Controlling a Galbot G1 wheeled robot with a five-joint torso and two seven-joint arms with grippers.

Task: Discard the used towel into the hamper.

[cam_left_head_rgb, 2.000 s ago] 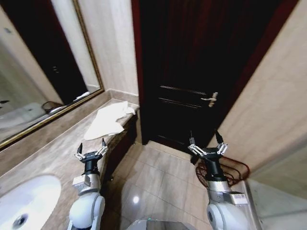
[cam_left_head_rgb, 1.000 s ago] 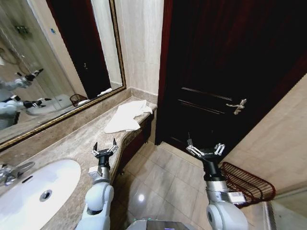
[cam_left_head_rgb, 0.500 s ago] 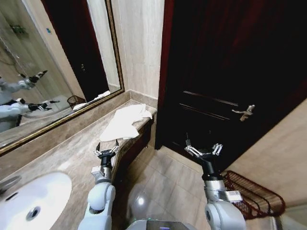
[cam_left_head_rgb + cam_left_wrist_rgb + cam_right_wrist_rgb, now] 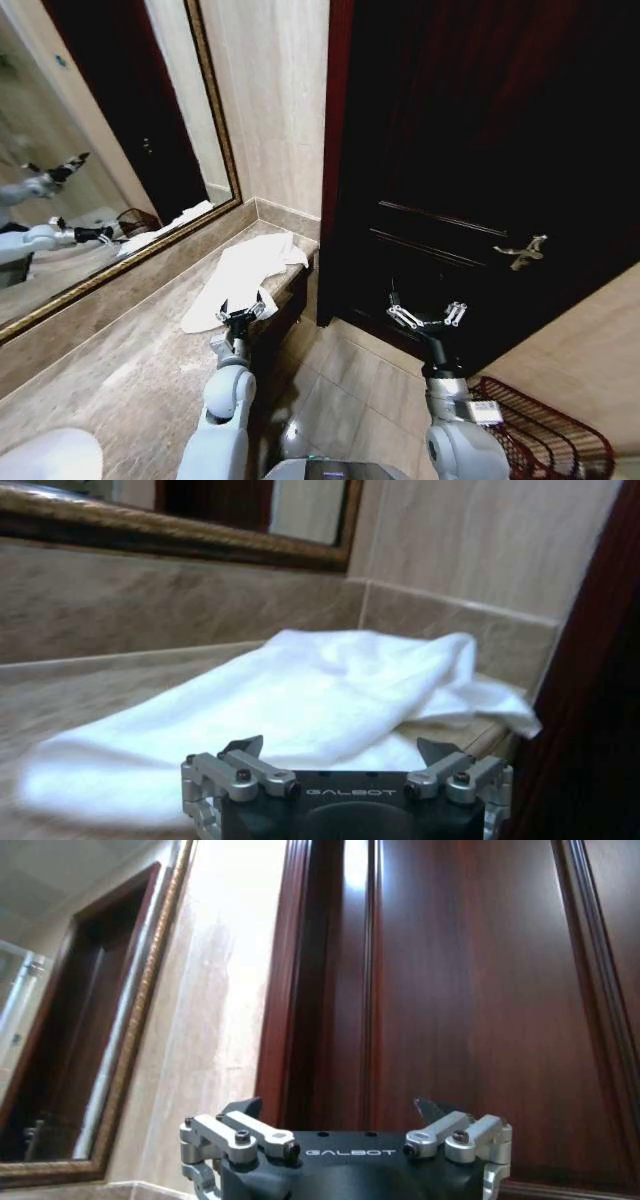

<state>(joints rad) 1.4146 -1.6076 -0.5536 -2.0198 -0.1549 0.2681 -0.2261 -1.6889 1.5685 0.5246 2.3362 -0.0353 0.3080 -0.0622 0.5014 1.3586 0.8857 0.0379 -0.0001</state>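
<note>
The right pincer [image 4: 340, 1111] stood spread wide, holding nothing, before a dark red-brown door [image 4: 470, 990]. Beside the door rose a beige stone wall [image 4: 215, 1012] and a gold-framed mirror [image 4: 70, 1027].

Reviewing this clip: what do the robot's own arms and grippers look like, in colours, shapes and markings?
Both arms have rounded, glossy silver-white shells narrowing to a black wrist. The left gripper and right gripper share one design: a black body lettered GALBOT in the wrist views, silver metal linkages with visible screws, and dark pointed fingers. A small white label sits on the right forearm.
</note>
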